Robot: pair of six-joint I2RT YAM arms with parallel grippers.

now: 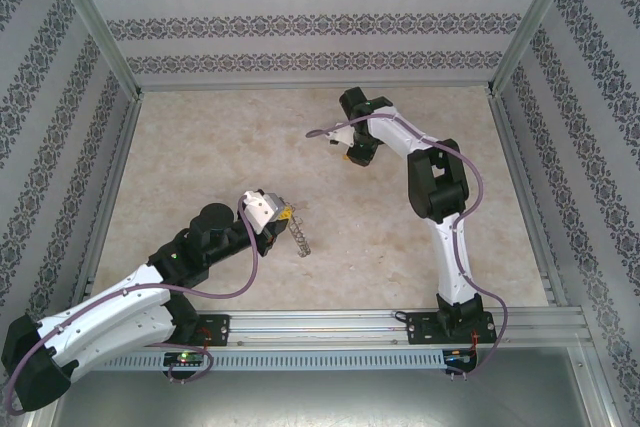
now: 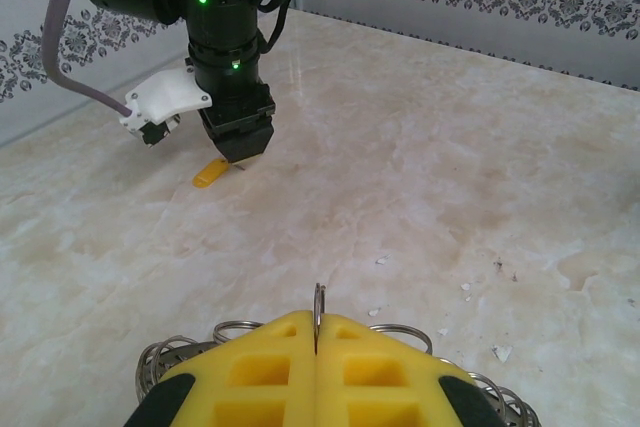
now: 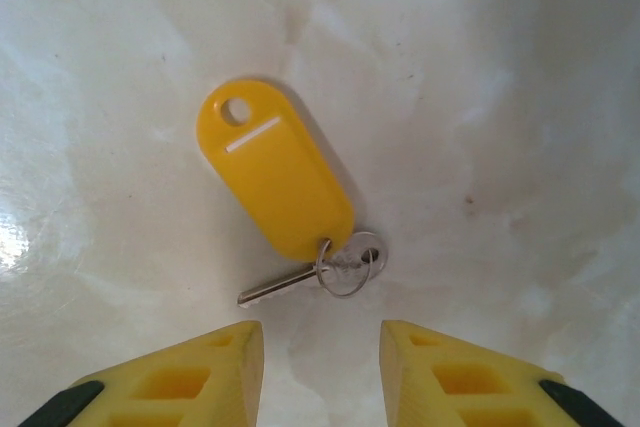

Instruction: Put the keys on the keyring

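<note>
Your left gripper (image 2: 317, 335) is squeezed tight on the keyring (image 2: 318, 299). The thin grey ring stands on its edge between the two yellow fingers (image 2: 250, 372). Little silver wire loops (image 2: 238, 330) poke out on both sides. From above, the loops trail out from that gripper across the table (image 1: 200, 147).

Your right gripper (image 3: 320, 342) is well apart from the left one, farther back on the table, and it points down. Its fingers are partly open and hold nothing. The keys (image 3: 278, 175) lie flat on the table just ahead of that gap. They are a yellow tag and a small silver key, joined by a tiny ring.

A few small white flecks (image 2: 500, 352) lie on the table near the left gripper. Patterned walls (image 1: 300, 17) stand around the table.
</note>
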